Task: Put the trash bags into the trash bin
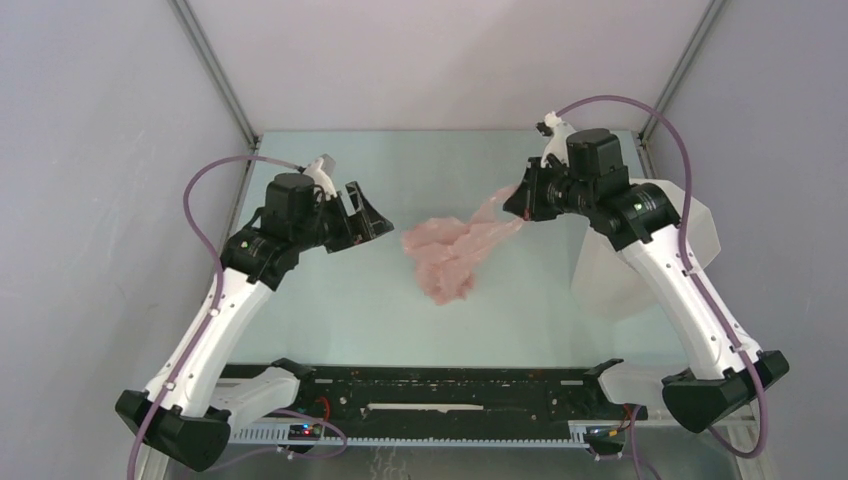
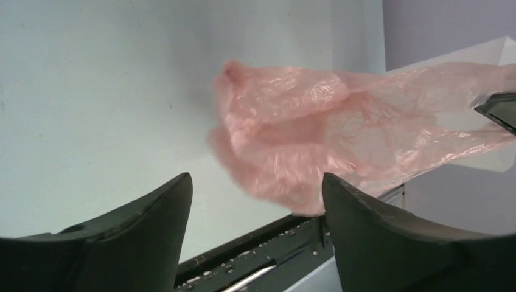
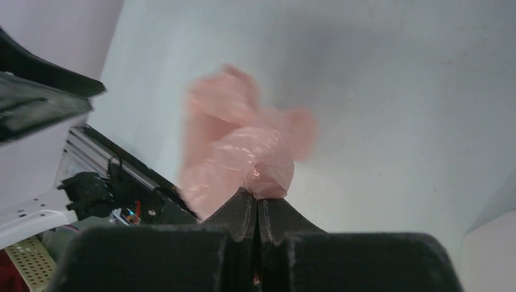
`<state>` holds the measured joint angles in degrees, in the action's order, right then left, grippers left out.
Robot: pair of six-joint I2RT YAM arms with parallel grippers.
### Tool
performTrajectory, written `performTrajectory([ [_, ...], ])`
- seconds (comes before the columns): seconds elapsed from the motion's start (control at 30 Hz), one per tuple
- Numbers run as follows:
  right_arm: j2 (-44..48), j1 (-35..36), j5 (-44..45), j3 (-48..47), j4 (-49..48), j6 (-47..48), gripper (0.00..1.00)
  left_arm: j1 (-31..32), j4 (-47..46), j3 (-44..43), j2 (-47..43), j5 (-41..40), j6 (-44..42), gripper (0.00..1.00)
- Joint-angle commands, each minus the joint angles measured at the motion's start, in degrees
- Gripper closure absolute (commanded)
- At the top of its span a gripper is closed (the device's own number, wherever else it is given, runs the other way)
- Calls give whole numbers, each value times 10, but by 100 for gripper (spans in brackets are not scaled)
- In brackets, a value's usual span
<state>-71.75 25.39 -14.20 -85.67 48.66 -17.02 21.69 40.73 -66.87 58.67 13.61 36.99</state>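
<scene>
The pale-pink trash bag [image 1: 448, 252] hangs crumpled over the middle of the table, one end stretched up to the right. My right gripper [image 1: 517, 205] is shut on that end and holds it lifted; in the right wrist view the closed jaws [image 3: 258, 198] pinch a knot of pink film [image 3: 243, 152]. My left gripper [image 1: 372, 218] is open and empty, just left of the bag and not touching it. In the left wrist view the bag [image 2: 316, 128] hangs beyond the open gripper [image 2: 255, 182]. The translucent white trash bin [image 1: 606, 282] is at the right, partly hidden behind my right arm.
A black rail [image 1: 440, 385] runs along the table's near edge between the arm bases. Grey walls and metal frame posts [image 1: 215, 70] close in the left, back and right. The right gripper's finger [image 2: 500, 112] shows at the right edge of the left wrist view.
</scene>
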Motion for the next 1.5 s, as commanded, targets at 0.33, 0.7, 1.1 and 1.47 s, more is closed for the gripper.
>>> performTrajectory([
  [0.33,-155,155,-135,-25,-109,-97,88,-3,-5,27,-33,-9,19,11],
  [0.7,-220,184,-186,-62,-88,-100,30,-9,1,110,-69,4,41,8],
  [1.1,-107,160,-36,-16,56,6,15,2,21,141,9,53,15,1],
  [1.47,-12,174,150,103,175,-71,22,38,19,187,118,39,-34,5],
])
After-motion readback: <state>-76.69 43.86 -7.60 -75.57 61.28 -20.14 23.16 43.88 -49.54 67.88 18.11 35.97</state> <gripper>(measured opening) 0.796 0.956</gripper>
